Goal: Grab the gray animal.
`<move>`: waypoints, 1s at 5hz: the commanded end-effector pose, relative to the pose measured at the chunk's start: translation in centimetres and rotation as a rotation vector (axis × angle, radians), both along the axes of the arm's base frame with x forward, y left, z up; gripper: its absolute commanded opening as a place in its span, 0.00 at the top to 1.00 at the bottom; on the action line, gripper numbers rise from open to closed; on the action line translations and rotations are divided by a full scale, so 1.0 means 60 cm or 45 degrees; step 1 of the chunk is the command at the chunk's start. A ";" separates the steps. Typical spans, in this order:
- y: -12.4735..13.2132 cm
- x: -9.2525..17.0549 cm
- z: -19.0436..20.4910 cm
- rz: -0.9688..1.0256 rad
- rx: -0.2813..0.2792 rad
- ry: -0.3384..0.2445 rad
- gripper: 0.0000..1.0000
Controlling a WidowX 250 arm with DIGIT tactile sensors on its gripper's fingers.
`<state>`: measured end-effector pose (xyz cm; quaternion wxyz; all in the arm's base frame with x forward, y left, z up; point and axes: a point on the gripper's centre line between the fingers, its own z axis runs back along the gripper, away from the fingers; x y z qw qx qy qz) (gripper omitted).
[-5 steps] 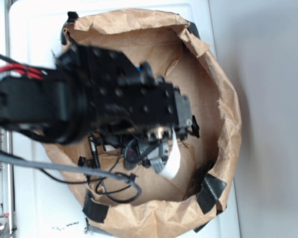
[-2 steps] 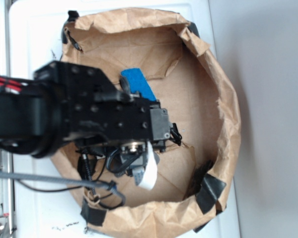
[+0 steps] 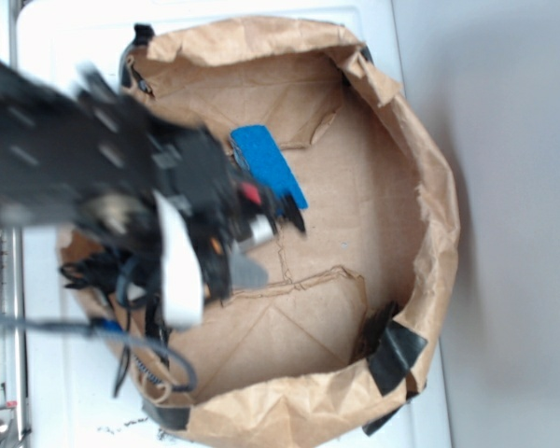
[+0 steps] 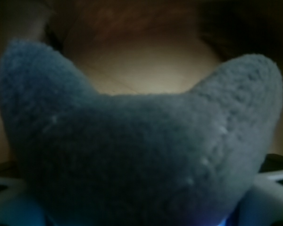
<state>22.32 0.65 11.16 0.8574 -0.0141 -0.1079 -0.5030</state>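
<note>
The gray animal fills most of the wrist view, its two pointed ears sticking up and its fuzzy body pressed close to the camera. Pale fingers show at the bottom corners on either side of it, so the gripper is shut on it. In the exterior view the black arm is blurred at the left, with the gripper over the left part of the paper floor. A small gray patch shows at its tip. Most of the toy is hidden there by the arm.
A blue rectangular block lies on the brown paper just right of the gripper. Crumpled paper walls ring the floor, held with black tape. Loose cables hang at the lower left over the white table.
The arm has swung left and looks larger and blurred. The blue block, covered a second ago, is in full view. The right half of the paper floor is uncovered.
</note>
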 end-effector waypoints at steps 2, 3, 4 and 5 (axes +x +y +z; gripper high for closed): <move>0.020 0.032 0.101 0.964 0.069 0.026 1.00; 0.017 0.021 0.109 1.211 -0.002 0.069 1.00; 0.008 0.011 0.116 1.227 -0.031 0.066 1.00; -0.012 -0.001 0.112 1.043 0.051 0.021 0.50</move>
